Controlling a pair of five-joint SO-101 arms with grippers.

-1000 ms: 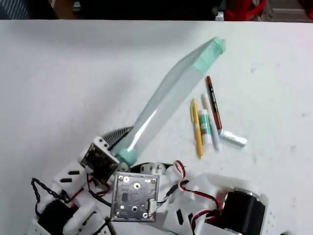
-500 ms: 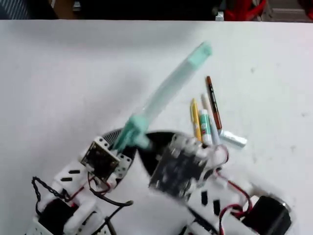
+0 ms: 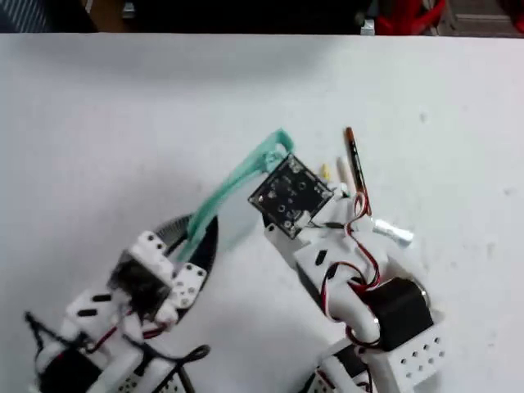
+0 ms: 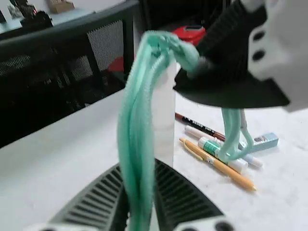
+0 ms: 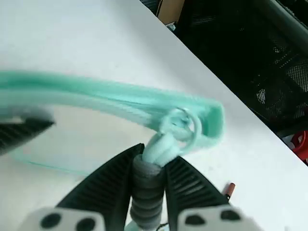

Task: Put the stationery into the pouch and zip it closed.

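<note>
Above the white bench (image 3: 98, 123), near its middle, I had the clear plastic pouch with mint-green trim (image 3: 233, 184) lifted off the surface and turned edge-up between the two arms. My left end effector (image 4: 139, 171) was clamped on the pouch end nearer the arm bases; I judged that this anchored the pouch so the zip could run. My right end effector (image 5: 153, 159) was pinched shut on the mint-green zip pull cord (image 5: 166, 137) at the far end of the zip track. I took the step in hand to be working the slider, though I could not tell whether the mouth stood open. Just beside the pouch, the stationery lay on the bench, not yet inside: a brown marker (image 3: 354, 164), a yellow pen (image 4: 231, 173), a white glue stick with a green label (image 4: 211, 146) and a small white-and-blue block (image 4: 264, 140). They lay close together, within the right arm's easy reach.
</note>
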